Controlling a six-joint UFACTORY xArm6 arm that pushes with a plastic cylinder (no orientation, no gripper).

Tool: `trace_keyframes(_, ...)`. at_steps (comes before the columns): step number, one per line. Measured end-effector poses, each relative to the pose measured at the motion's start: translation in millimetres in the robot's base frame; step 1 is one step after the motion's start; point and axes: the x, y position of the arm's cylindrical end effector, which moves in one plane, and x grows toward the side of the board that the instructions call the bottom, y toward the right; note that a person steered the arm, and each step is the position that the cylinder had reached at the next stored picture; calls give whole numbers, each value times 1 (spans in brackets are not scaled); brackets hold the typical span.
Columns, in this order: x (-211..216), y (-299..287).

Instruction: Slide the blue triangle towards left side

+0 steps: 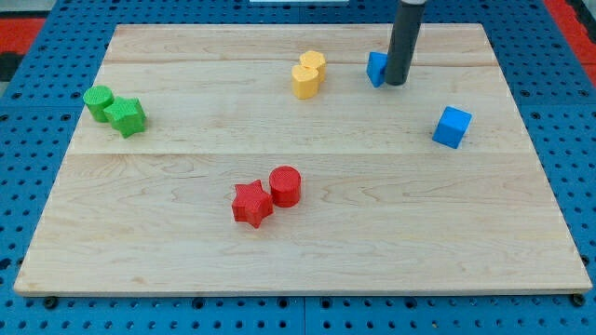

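The blue triangle [375, 68] lies near the view's top, right of centre, partly hidden behind my rod. My tip [396, 83] rests on the board, touching the triangle's right side. A blue cube [452, 127] sits lower down at the view's right, apart from the tip.
The wooden board [298, 251] also holds a yellow block pair [307, 75] left of the triangle, a green cylinder [98, 100] and a green star [126, 116] at the left, and a red star [251, 204] and a red cylinder [285, 185] at bottom centre.
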Motion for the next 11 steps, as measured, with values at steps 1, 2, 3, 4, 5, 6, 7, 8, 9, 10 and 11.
trace_keyframes(1,-25,0)
trace_keyframes(2,-34,0)
trace_keyframes(3,-35,-2)
trace_keyframes(4,-61,-45)
trace_keyframes(5,-71,-99)
trace_keyframes(6,-75,-140)
trace_keyframes(7,-75,-141)
trace_keyframes(8,-69,-157)
trace_keyframes(9,-62,-195)
trace_keyframes(10,-54,-246)
trace_keyframes(11,-36,-250)
